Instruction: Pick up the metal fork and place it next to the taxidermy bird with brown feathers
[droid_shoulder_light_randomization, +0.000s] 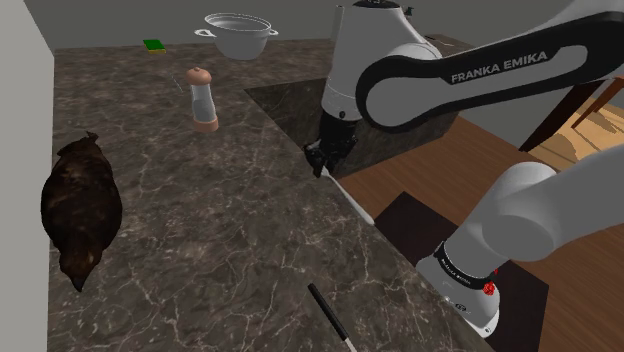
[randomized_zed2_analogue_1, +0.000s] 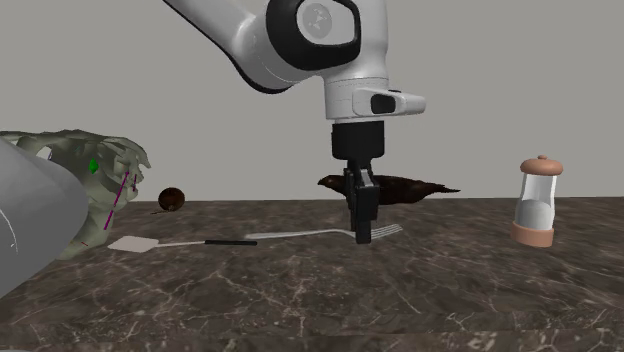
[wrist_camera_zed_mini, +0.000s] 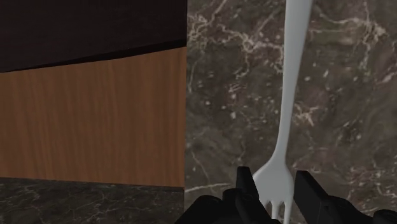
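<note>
A pale fork is held in my gripper above the dark marble counter near its edge. My gripper points straight down at the fork's tine end. In the wrist view the black fingers press on both sides of the fork's head, with the handle running away from the gripper above the stone. The brown-feathered bird lies at the shoulder view's left, well away from the gripper; its body also shows behind the hand.
A pepper grinder stands between bird and gripper. A pot and a green item sit at the back. A black-handled spatula lies past the fork's handle end. The counter drops to a wooden floor.
</note>
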